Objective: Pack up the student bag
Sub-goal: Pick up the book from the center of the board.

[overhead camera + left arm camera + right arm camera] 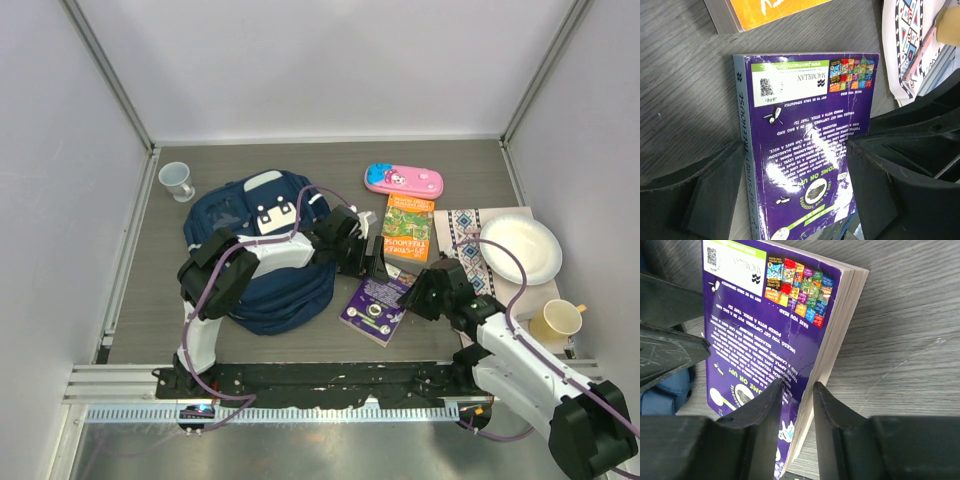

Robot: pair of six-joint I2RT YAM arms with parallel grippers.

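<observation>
The student bag (255, 255), a navy backpack with white trim, lies left of centre, and my left arm reaches across it. Right of it lies a purple book (378, 308). My left gripper (372, 264) hangs over the book's far end. In the left wrist view its open fingers (715, 195) straddle the book (805, 125) across its width, close to the spine and the opposite edge. My right gripper (418, 292) is closing on the book's (765, 315) page edge (798, 386), one finger on the cover and one against the pages.
A green and orange book (408, 232) lies just beyond the purple one, with a pink pencil case (403, 180) behind it. At the right a paper plate (520, 250) sits on a patterned mat, with a yellow cup (556, 320) near it. A pale cup (177, 180) stands far left.
</observation>
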